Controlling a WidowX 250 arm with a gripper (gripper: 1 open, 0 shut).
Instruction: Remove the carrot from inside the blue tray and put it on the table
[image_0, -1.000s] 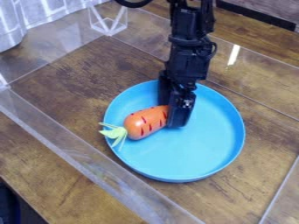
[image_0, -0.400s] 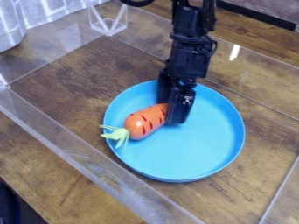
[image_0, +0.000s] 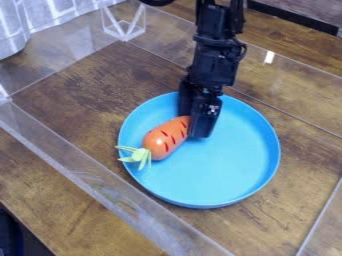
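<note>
The blue tray (image_0: 247, 165) sits on the table (image_0: 80, 95) in the middle of the view. The carrot (image_0: 167, 138) lies in the tray's left part, its green leaves (image_0: 131, 155) hanging over the rim. My black gripper (image_0: 201, 122) comes straight down into the tray and its fingers stand at the carrot's right, pointed end, touching or almost touching it. The jaws look open, and the carrot still rests on the tray floor.
A clear transparent panel (image_0: 74, 165) runs along the table's near-left edge. A clear plastic piece (image_0: 127, 20) stands at the back, with a grey object (image_0: 11, 30) at the top left corner. Bare wood surrounds the tray.
The gripper has shifted slightly up and left against the carrot's tip. The carrot has turned a little.
</note>
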